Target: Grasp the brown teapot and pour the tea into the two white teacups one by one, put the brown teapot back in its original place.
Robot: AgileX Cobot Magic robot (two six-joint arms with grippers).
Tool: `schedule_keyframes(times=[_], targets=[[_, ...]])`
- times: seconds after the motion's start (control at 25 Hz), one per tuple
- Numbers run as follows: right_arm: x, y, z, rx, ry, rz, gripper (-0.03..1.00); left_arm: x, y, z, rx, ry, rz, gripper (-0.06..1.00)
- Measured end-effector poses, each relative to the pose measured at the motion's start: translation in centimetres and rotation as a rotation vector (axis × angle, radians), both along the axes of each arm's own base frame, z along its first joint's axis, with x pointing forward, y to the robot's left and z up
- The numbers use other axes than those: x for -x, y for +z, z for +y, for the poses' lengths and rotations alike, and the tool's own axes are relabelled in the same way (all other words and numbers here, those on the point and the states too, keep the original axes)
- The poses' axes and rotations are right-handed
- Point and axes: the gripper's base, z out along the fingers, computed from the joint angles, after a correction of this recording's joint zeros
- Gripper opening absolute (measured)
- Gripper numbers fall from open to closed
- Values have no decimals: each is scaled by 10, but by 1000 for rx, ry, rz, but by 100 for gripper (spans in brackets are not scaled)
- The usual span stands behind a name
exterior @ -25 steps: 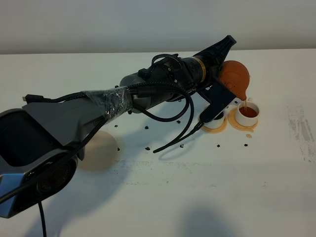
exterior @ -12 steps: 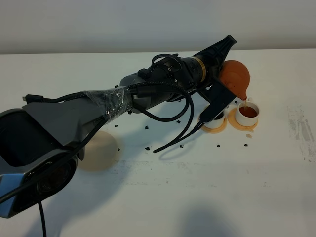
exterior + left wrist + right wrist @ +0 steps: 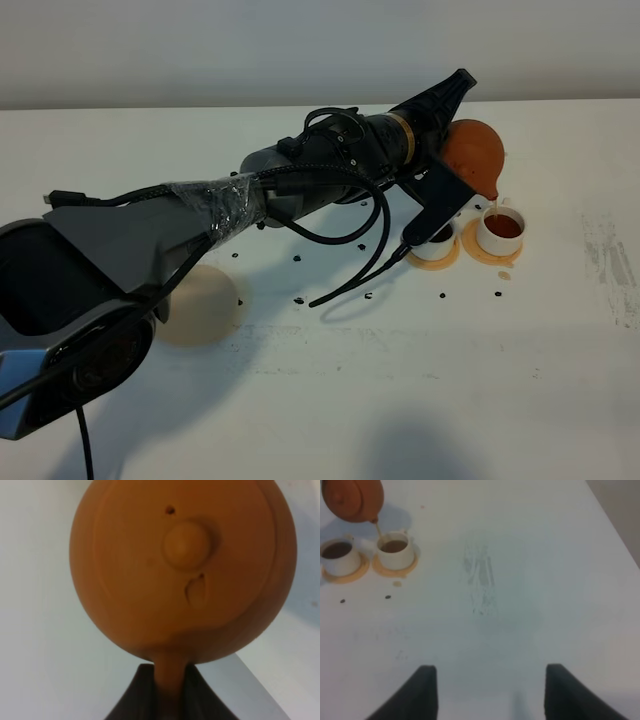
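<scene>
The brown teapot point(image 3: 473, 155) hangs tilted, spout down, above the right one of the two white teacups point(image 3: 500, 228), and a thin stream of tea point(image 3: 378, 530) runs into it. My left gripper point(image 3: 449, 133) is shut on the teapot's loop handle point(image 3: 170, 680); the lid and knob point(image 3: 186, 544) fill the left wrist view. Both cups point(image 3: 395, 550) point(image 3: 339, 555) hold dark tea and stand on orange-tan saucers. The left cup point(image 3: 437, 243) is partly hidden behind my left arm. The beige coaster point(image 3: 200, 303) lies bare at the left. My right gripper point(image 3: 490, 690) is open over bare table.
Small black specks point(image 3: 300, 298) dot the white table point(image 3: 400, 380) around the cups and coaster. A grey scuffed patch point(image 3: 610, 262) marks the table's right side. My left arm point(image 3: 300, 185) and its loose cable point(image 3: 370, 255) stretch diagonally across the middle.
Hardly anything differs: the teapot stays tilted over the right cup with tea still running, and the left arm has shifted only a touch.
</scene>
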Motion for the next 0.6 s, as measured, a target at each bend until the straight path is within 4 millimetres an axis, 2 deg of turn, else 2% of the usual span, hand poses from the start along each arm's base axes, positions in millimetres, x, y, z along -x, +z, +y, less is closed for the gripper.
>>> schedule_keyframes(times=[0.6], targets=[[0,0,0,0,0,0,46,-1,1,0,-42,-45,-41,8]])
